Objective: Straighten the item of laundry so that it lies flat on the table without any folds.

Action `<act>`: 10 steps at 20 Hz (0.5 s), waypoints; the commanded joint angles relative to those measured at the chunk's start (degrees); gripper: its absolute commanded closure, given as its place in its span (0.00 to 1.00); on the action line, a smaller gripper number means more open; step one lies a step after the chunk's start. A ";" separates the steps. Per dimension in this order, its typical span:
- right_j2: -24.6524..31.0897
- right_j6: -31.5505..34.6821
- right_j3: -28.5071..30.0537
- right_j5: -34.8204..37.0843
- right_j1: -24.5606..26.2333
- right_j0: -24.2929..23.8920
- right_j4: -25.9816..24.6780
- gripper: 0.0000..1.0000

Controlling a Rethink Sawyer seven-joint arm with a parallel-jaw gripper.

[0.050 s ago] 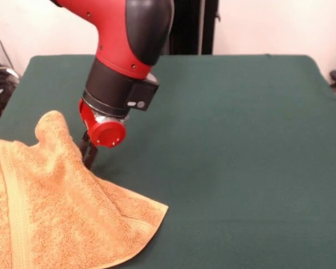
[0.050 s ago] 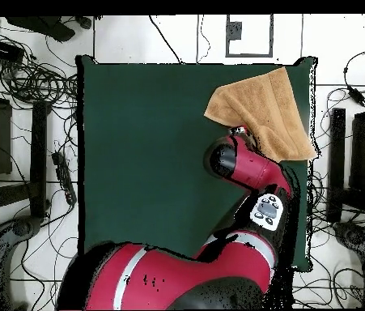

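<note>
So from the front, the small orange-tan terry-cloth towel (image 1: 56, 207) sat at the lower left of the big dark green felt-covered desk (image 1: 241, 168), running off the picture's left and bottom edges. It wasn't flat at all: one part was pulled up into a rounded peak, with soft folds sloping down from it, and one corner pointed out to the right on the felt. A flat woven band ran down near its left side. The red and black arm's gripper (image 1: 88, 152) came down right beside that peak, its dark jaws touching the cloth's raised edge, but honestly I couldn't tell if they were pinching it or spread.

From overhead, the towel (image 2: 270, 109) lay in the desk's (image 2: 153, 162) top right corner, skewed, reaching the right edge. The arm's wrist hid the jaws there.
</note>
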 commanded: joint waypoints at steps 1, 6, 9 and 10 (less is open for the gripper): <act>10.75 2.75 4.63 -2.11 -0.25 0.89 -3.35 1.00; 11.68 2.97 4.76 -2.41 -0.60 0.23 -4.39 1.00; 12.25 3.34 4.93 -2.87 -0.83 -0.15 -5.14 1.00; 12.33 3.48 4.95 -3.09 -0.88 -0.22 -5.37 1.00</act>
